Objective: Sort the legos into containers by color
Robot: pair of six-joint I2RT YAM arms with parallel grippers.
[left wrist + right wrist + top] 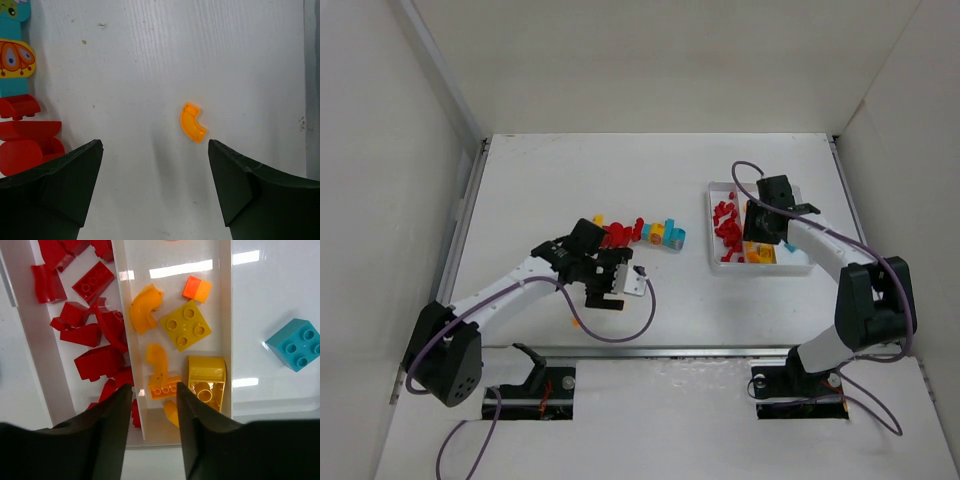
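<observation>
While wide and empty, left jaws near a curved orange lego (192, 122); right jaws part-open, empty.

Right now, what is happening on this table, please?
Legos are being sorted by colour. The right gripper hangs open over the tray's middle compartment, above yellow pieces; red ones lie in the next. The left gripper, open, hovers over an orange curved piece. A mixed row waits on the table.

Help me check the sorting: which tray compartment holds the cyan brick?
The rightmost compartment: only it holds a cyan brick; the middle one holds yellow-orange pieces, the left one red pieces.
</observation>
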